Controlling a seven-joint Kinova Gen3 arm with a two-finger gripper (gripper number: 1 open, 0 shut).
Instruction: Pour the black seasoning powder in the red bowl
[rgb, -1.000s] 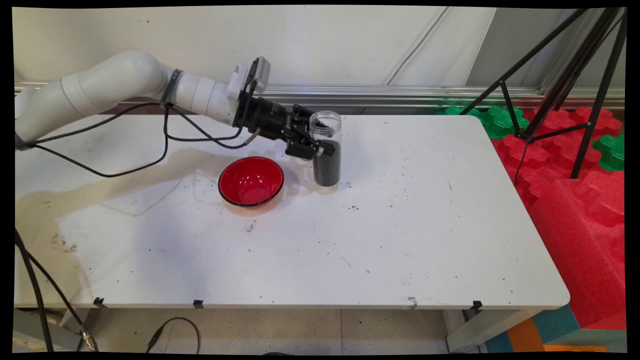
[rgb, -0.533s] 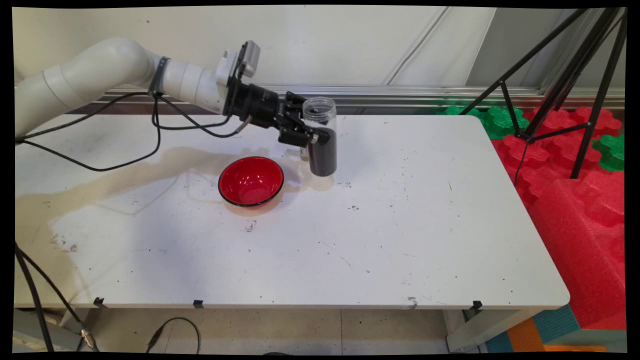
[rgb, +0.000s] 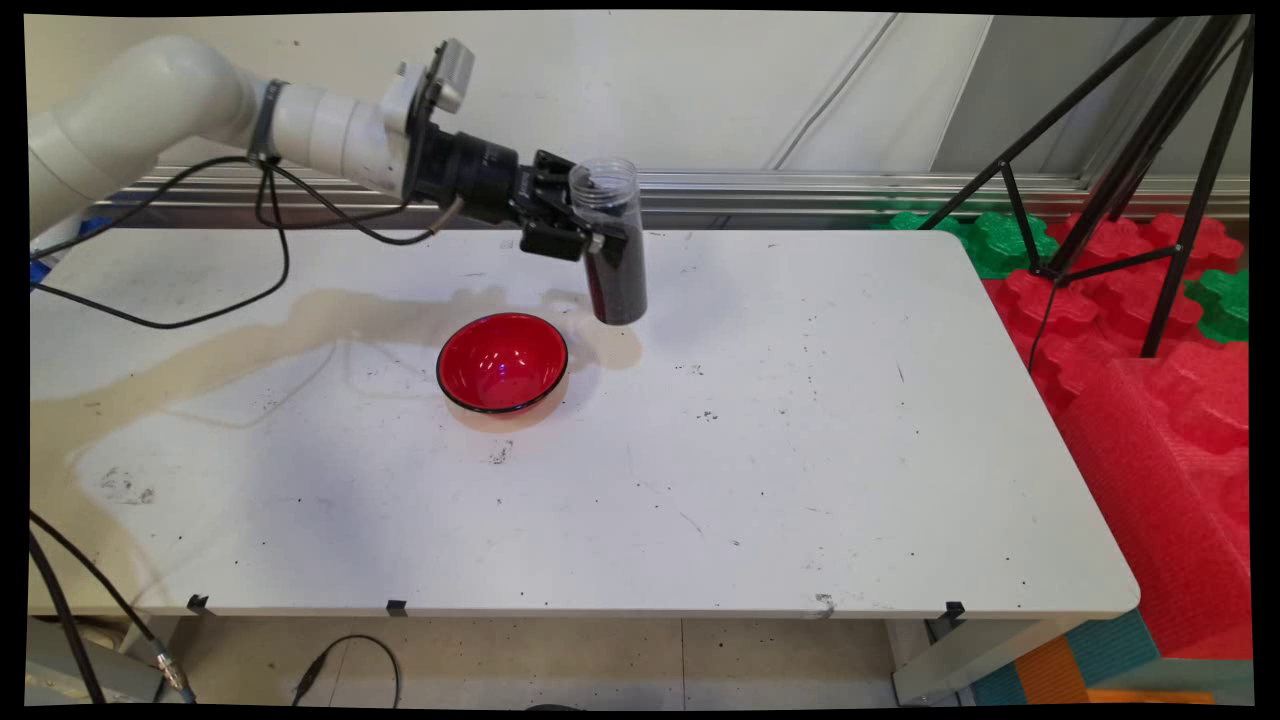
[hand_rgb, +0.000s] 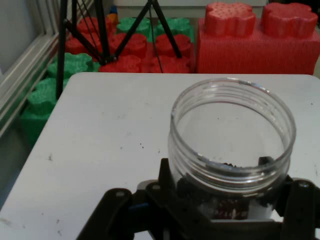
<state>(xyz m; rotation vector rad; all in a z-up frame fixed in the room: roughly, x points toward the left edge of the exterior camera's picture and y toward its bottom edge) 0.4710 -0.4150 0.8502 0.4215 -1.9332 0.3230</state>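
Observation:
My gripper (rgb: 598, 245) is shut on a clear plastic jar (rgb: 612, 243) about two thirds full of dark grains. It holds the jar upright in the air, above the table (rgb: 800, 450) and just up and to the right of a red bowl (rgb: 502, 362), which looks empty. In the hand view the open-mouthed jar (hand_rgb: 231, 135) fills the lower middle, and the gripper (hand_rgb: 220, 212) clasps it from both sides below the threaded rim.
Black cables hang from the arm over the table's left side. A black tripod (rgb: 1130, 150) stands off the table's right end among red foam blocks (rgb: 1170, 400) and green foam blocks (rgb: 990, 240). Dark specks dot the tabletop.
The arm has lifted the jar off the table and carried it up and to the left, closer to the red bowl. The bowl has not moved.

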